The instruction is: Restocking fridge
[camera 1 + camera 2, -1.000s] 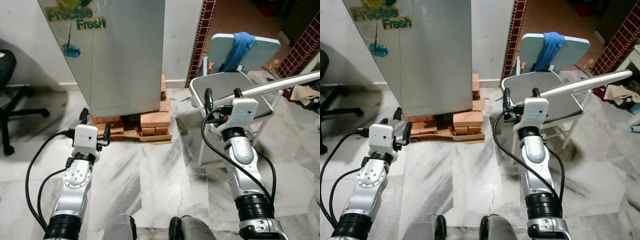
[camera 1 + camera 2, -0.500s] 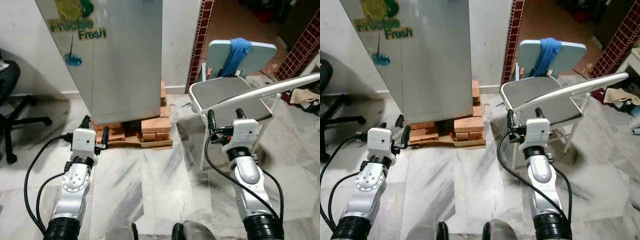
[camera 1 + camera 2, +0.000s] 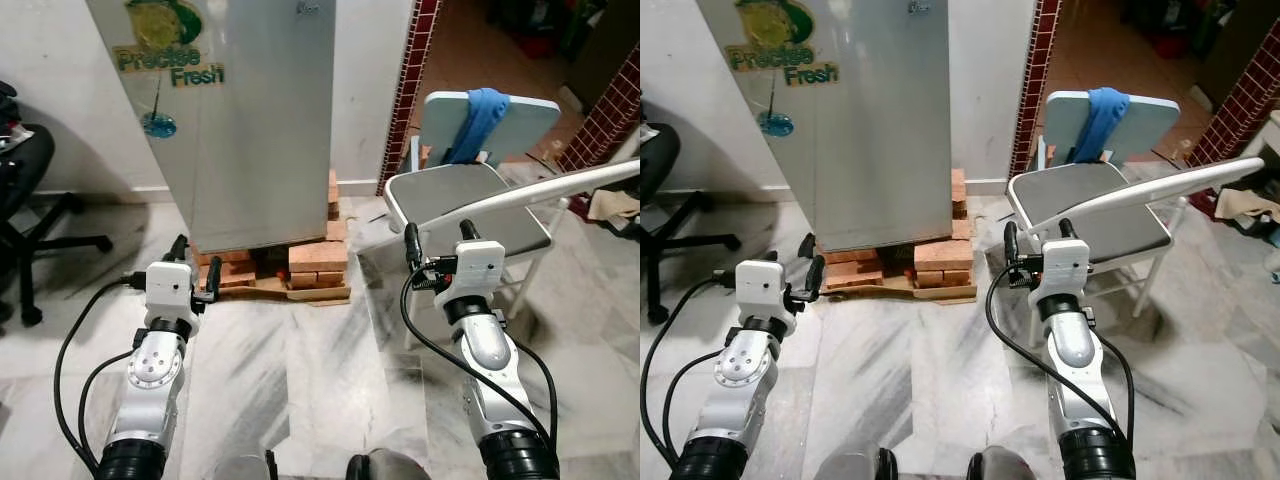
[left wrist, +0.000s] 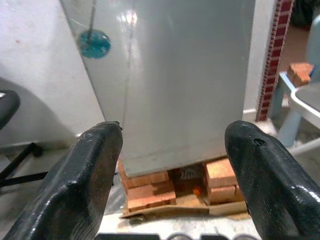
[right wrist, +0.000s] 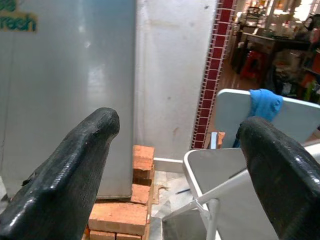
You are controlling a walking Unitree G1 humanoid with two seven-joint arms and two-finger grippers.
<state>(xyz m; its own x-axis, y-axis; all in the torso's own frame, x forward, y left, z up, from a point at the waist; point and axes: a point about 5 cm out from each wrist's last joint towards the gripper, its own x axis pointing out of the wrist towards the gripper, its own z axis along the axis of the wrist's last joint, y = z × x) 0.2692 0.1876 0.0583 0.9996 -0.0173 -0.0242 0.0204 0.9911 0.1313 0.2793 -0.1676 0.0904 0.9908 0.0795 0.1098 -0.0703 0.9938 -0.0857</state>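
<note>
A tall silver fridge [image 3: 250,110] with its door closed stands ahead on a stack of orange bricks [image 3: 318,255]; a "Precise Fresh" sticker is on its upper left. My left gripper [image 3: 196,262] is held low in front of the fridge's left corner, open and holding nothing. In front of a white folding chair, my right gripper [image 3: 436,236] is raised and open, also holding nothing. In the left wrist view the fridge [image 4: 175,75] is seen between the black fingers [image 4: 85,175]. The right wrist view has the fridge [image 5: 65,90] and the bricks [image 5: 120,215].
The white folding chair [image 3: 465,190] with a blue cloth [image 3: 478,105] over its back stands right of the fridge. A black office chair [image 3: 25,190] is at far left. A brick-tiled doorway [image 3: 410,80] opens behind. Marble floor [image 3: 300,370] lies between me and the fridge.
The whole picture has shifted, so the camera moved; the fridge now looks a little farther and more of its door shows. Both grippers stay open, the left low and the right raised as before.
</note>
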